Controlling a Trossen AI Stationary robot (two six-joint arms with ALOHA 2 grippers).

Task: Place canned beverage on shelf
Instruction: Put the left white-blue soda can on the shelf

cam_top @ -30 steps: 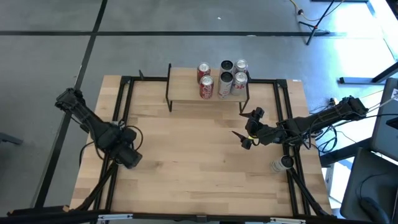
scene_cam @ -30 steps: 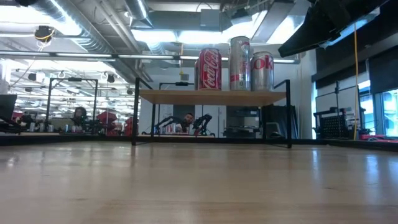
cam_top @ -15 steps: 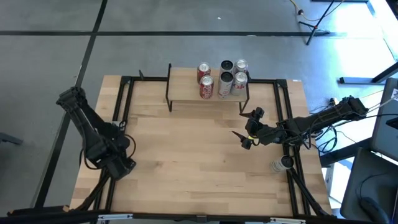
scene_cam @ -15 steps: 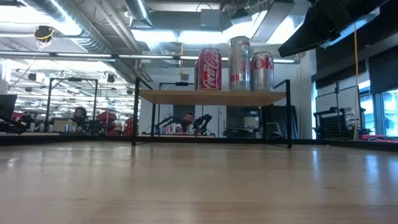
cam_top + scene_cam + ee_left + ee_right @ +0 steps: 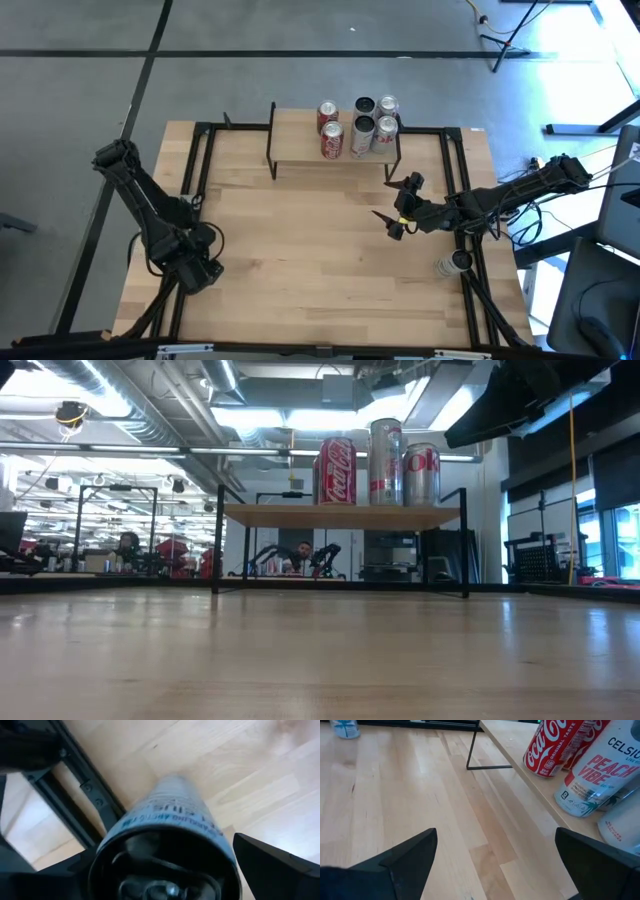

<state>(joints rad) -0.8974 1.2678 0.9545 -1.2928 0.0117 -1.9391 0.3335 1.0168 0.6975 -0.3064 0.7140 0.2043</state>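
The left claw (image 5: 197, 272) at the desk's (image 5: 300, 260) left edge hides the silver can (image 5: 172, 815) between its open fingers; the right claw (image 5: 398, 205) is released.

Your left arm (image 5: 150, 205) is all matte black: slim tube links, chunky rounded joint housings, a boxy wrist block. Your right arm (image 5: 500, 195) has the same black build, with thin black cables looped loose along the links and a small yellow-green spot just behind the wrist. Your right end effector (image 5: 397, 205) shows two black fingers; in its wrist view they are wide flat wedge shapes (image 5: 407, 857), plain, no markings. Your left end effector's visible finger (image 5: 277, 867) is the same dark wedge. No screws readable.
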